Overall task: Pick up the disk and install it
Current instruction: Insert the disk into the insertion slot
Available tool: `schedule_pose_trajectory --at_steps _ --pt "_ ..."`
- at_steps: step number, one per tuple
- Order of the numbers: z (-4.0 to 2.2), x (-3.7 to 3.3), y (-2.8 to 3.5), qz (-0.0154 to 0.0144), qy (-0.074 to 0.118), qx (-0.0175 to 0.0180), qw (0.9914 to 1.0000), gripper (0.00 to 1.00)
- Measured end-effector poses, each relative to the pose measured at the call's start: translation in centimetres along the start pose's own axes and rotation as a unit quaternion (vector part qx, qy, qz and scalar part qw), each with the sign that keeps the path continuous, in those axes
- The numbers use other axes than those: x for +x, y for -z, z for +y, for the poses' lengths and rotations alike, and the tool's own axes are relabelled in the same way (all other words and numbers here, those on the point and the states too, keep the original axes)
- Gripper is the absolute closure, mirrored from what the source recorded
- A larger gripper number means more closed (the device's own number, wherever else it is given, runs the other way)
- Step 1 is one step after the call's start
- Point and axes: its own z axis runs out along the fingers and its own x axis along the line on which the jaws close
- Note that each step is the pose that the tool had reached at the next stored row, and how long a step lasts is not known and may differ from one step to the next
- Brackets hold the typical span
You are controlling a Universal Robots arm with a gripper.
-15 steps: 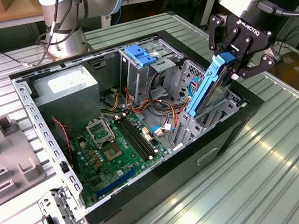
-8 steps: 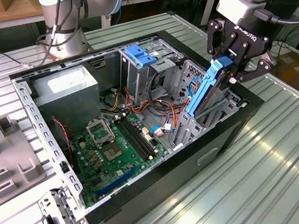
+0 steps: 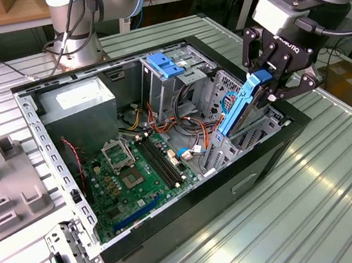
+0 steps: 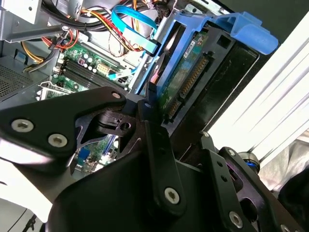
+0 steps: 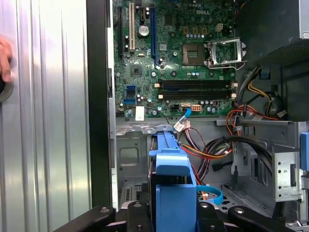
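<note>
Arm over the front corner of the computer case [image 3: 195, 232], at the exterior view's right.

End effector [image 3: 265, 87]: clenched on the disk [image 3: 241, 112], grasping its upper end. In the second wrist view one of the fingers [image 4: 159, 145] lies against the disk's flat side, with the green circuit face and connector edge just beyond it.

Key relation: the disk hangs directly below the end effector, gripped and not free. Its long axis is steeply tilted. The top end leans toward the exterior view's right, and the lower end points down and toward the exterior view's left, into the drive bay [image 3: 241, 142]. The lower end is at the mouth of the bay. We cannot tell how deep it sits, or whether the blue rails have met the bay's guides. We judge the disk not yet seated, since most of its length stands above the case rim.

Containers:
- The case lies on its side on the ribbed metal surface [image 3: 313, 204], open face up.
- It holds the motherboard [image 3: 131, 182], the grey power-supply box [image 3: 77, 111], a metal cage topped by a light-blue latch [image 3: 164, 64], and loose cables [image 3: 187, 114].
- The drive bay holds nothing but the disk's lower end.

In the first wrist view, a person's hand [image 5: 4, 58] rests on the surface, well apart from the case.
</note>
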Motion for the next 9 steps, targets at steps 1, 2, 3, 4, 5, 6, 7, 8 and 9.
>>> schedule_pose_trajectory --at_steps 1,2,3,4,5,6,7,8,9 --pt "0.00 0.01 -0.08 0.0000 0.000 0.0000 1.00000 0.64" --pt "0.00 0.01 -0.08 0.0001 0.000 0.0000 1.00000 0.64" --pt "0.00 0.01 -0.08 0.0001 0.000 0.0000 1.00000 0.64" --pt "0.00 0.01 -0.09 0.0001 0.000 0.0000 1.00000 0.64" --pt "0.00 0.01 -0.09 0.0000 0.000 0.0000 1.00000 0.64" --pt "0.00 0.01 -0.09 0.0000 0.000 0.0000 1.00000 0.64" --pt "0.00 0.01 -0.09 0.0001 0.000 0.0001 1.00000 0.64" --pt "0.00 0.01 -0.09 0.0002 0.000 0.0001 1.00000 0.64" --pt "0.00 0.01 -0.09 0.0001 0.000 0.0000 1.00000 0.63"
